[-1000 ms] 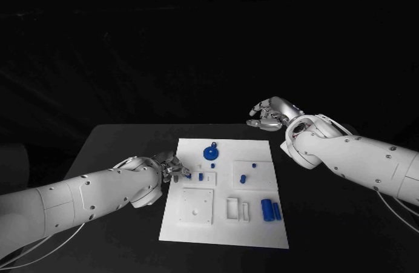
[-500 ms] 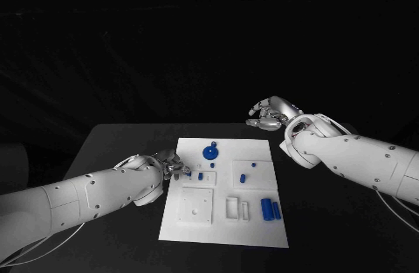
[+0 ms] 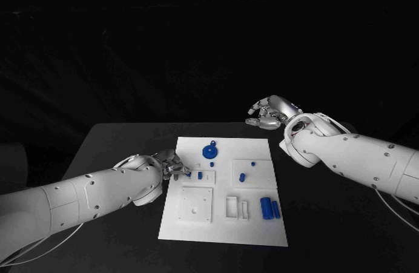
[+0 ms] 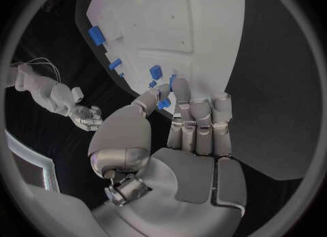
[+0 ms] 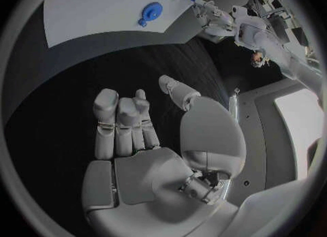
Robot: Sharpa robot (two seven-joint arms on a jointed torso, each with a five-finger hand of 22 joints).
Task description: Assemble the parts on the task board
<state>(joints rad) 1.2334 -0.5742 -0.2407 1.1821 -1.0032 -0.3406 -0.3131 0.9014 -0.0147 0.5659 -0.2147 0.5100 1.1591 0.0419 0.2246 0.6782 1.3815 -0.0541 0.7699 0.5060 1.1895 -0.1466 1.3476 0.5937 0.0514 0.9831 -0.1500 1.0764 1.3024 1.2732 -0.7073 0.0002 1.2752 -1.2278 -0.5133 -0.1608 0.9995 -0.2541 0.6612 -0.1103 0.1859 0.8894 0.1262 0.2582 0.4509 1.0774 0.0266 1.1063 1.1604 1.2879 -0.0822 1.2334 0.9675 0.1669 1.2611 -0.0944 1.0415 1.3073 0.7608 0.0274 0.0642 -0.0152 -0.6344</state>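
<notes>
The white task board lies mid-table. My left hand hovers at the board's left edge, and in the left wrist view its thumb and a finger pinch a small blue part just above the board. Another small blue piece stands just beside it. A round blue knob sits near the far edge, and two blue cylinders lie at the near right. My right hand hangs over the table's far edge, off the board, fingers loosely bent and holding nothing.
Square and slotted recesses mark the board's near half. More small blue pegs stand on the right side. Black table surface surrounds the board on all sides.
My left hand has dipped slightly at the board's left edge. The right hand stays where it was.
</notes>
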